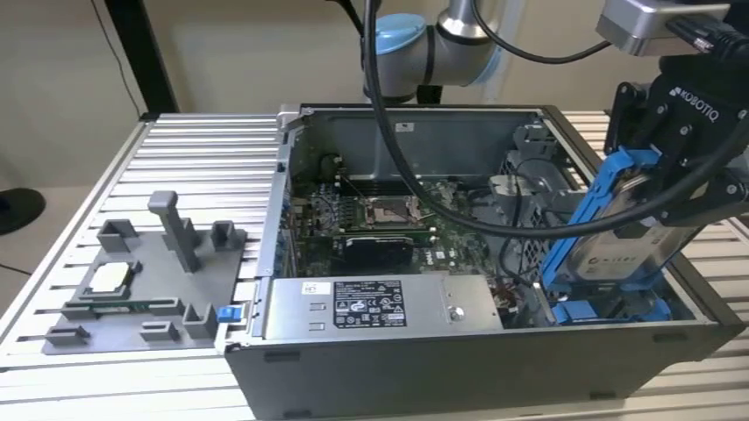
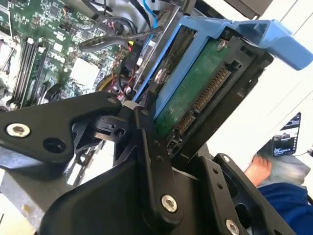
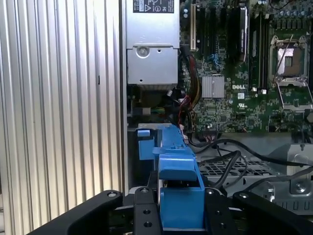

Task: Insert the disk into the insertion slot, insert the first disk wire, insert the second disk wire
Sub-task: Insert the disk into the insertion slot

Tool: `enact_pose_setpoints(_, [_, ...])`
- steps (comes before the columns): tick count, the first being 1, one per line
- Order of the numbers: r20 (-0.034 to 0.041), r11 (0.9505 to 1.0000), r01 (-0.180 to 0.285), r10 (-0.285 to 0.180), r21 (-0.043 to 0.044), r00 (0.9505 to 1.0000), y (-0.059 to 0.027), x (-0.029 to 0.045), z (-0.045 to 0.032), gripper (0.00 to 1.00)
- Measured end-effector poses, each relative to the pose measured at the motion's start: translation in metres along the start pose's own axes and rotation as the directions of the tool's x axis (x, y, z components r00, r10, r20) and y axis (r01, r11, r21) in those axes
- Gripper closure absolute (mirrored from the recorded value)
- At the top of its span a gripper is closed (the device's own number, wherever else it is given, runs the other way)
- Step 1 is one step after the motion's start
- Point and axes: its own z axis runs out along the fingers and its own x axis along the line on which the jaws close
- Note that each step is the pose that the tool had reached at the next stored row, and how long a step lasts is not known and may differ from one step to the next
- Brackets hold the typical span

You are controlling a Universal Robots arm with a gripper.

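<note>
The gripper is clamped on the disk, its black fingers pressed to the sides of the blue carrier frame, as both wrist views show. The disk hangs steeply tilted at the end of the open computer case on the exterior view's right, its lower end dipping inside the case just above the insertion slot; whether they touch I cannot tell. The power-supply box lies along the case's near wall, and the grey fixture tray sits outside the case on the exterior view's left
</note>
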Motion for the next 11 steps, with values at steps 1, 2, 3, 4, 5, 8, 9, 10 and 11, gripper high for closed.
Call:
enact_pose_setpoints(1, [0.0016,1.0000,0.000,0.000,0.0005,1.0000,-0.0002,0.0000,0.0011,1.00])
enact_pose_setpoints(2, [0.0029,1.0000,0.000,0.000,0.0009,1.0000,-0.0006,0.0000,0.0023,1.00])
enact_pose_setpoints(3, [0.0044,1.0000,0.000,0.000,0.0012,1.0000,-0.0010,0.0000,0.0035,1.00])
enact_pose_setpoints(4, [0.0061,1.0000,0.000,0.000,0.0015,1.0000,-0.0015,0.0000,0.0047,1.00])
enact_pose_setpoints(5, [0.0078,1.0000,0.000,0.000,0.0018,1.0000,-0.0019,0.0001,0.0059,1.00])
enact_pose_setpoints(8, [0.0119,1.0000,0.000,0.000,0.0024,0.9999,-0.0033,0.0001,0.0094,1.00])
enact_pose_setpoints(9, [0.0130,1.0000,0.000,0.000,0.0027,0.9999,-0.0037,0.0001,0.0104,1.00])
enact_pose_setpoints(10, [0.0142,1.0000,0.000,0.000,0.0032,0.9999,-0.0042,0.0001,0.0111,1.00])
enact_pose_setpoints(11, [0.0152,1.0000,0.000,0.000,0.0038,0.9999,-0.0046,0.0002,0.0116,1.00])
